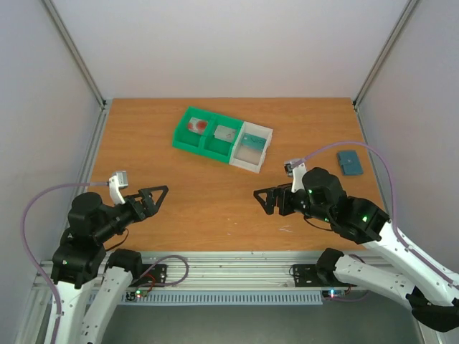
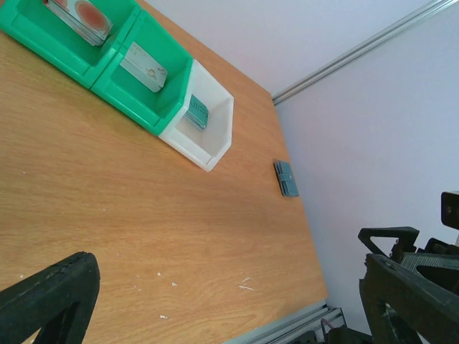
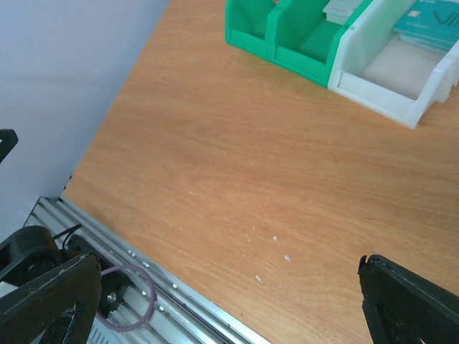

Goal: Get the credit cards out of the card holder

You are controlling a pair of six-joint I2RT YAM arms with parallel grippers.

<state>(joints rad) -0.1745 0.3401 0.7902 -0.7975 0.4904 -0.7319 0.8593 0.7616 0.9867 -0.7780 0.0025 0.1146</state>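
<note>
The credit cards lie in the bin tray (image 1: 185, 140): a white-pink card with red marks (image 1: 195, 127) in the left green compartment, a grey card (image 1: 225, 133) in the middle one, a teal card (image 1: 252, 149) in the white one. They also show in the left wrist view: the pink card (image 2: 79, 13), the grey card (image 2: 143, 67), the teal card (image 2: 197, 111). The dark teal card holder (image 1: 351, 163) lies closed at the table's right side; it shows small in the left wrist view (image 2: 285, 178). My left gripper (image 1: 153, 195) and right gripper (image 1: 262, 201) are open and empty, high over the near table, far from both.
The table's near edge has a metal rail (image 3: 165, 308), and a purple cable loop (image 3: 129, 297) lies by the left arm's base. White walls close in the table on the left, right and back. Small white specks (image 2: 247, 284) mark the wood.
</note>
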